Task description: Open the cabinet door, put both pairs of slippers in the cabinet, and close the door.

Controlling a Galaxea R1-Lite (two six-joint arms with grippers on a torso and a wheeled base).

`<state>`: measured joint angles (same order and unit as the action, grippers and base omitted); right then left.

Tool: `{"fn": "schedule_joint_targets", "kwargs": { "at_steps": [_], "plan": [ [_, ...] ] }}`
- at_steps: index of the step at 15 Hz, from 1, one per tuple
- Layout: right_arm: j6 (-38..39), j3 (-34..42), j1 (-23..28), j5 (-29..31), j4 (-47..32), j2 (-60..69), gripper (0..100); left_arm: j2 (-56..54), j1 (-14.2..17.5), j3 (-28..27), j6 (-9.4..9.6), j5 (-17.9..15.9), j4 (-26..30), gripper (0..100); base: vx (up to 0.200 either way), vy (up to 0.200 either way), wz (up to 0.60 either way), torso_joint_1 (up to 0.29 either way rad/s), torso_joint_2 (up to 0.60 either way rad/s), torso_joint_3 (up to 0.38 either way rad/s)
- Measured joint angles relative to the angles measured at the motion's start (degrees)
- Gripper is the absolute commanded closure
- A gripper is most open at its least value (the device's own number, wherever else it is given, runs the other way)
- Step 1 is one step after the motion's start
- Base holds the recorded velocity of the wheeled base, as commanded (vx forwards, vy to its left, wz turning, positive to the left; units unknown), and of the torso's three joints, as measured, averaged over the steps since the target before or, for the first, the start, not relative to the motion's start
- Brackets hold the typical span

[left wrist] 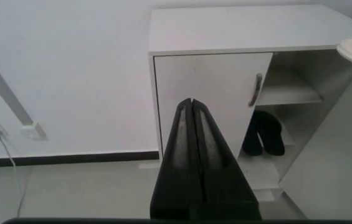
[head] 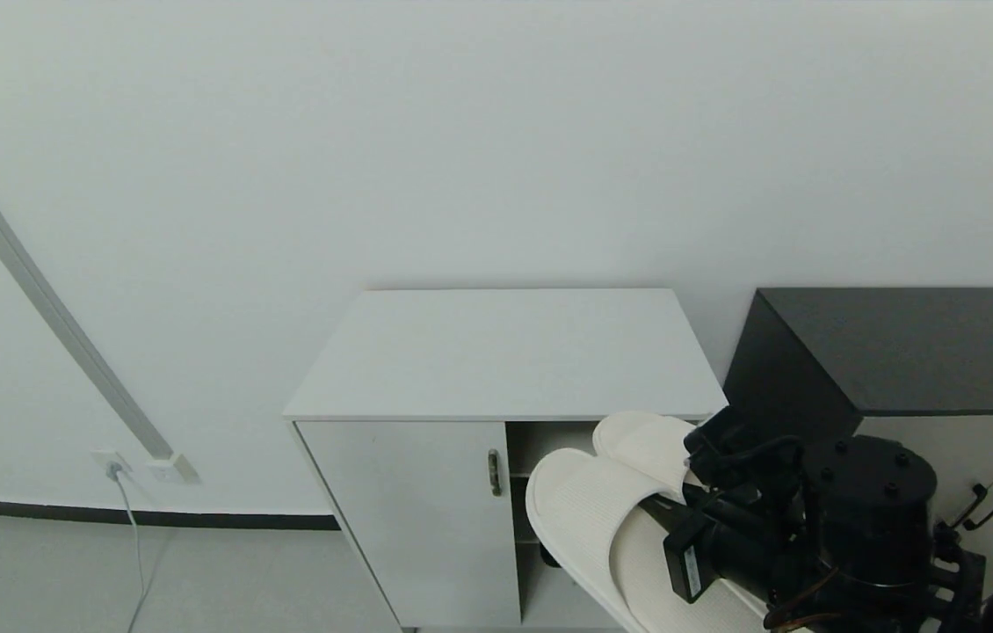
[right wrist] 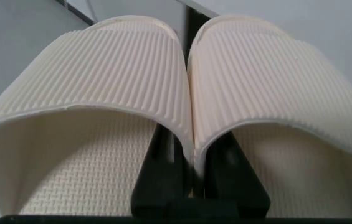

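A white cabinet stands against the wall. Its left door is shut and its right half stands open, showing shelves. A pair of black slippers lies on a lower shelf inside. My right gripper is shut on a pair of cream ribbed slippers, pinching their inner sides together. The slippers hang in front of the open compartment, toes toward it. My left gripper is shut on nothing, held off in front of the shut left door. The swung-out right door shows beside the opening.
A black cabinet stands right of the white one, with a lower unit with dark handles below it. A wall socket with a cable and a slanted grey conduit are at the left. Bare floor lies left of the cabinet.
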<state>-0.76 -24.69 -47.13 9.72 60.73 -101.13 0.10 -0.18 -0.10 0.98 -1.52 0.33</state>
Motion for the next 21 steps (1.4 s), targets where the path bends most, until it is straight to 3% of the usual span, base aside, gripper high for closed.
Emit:
{"fn": "schedule_joint_targets", "kwargs": {
  "at_steps": [15,21],
  "plan": [
    [0.0,0.3,-1.0,-0.3,0.1,-0.2,100,0.0,-0.1,0.0,0.00,0.0,0.0,100,0.000,0.000,0.00,0.000,0.00,0.000],
    [0.0,0.6,-1.4,-0.2,0.1,-0.3,100,0.0,0.0,0.0,0.00,0.0,0.0,100,0.000,0.000,0.00,-0.140,0.32,0.177]
  ]
}}
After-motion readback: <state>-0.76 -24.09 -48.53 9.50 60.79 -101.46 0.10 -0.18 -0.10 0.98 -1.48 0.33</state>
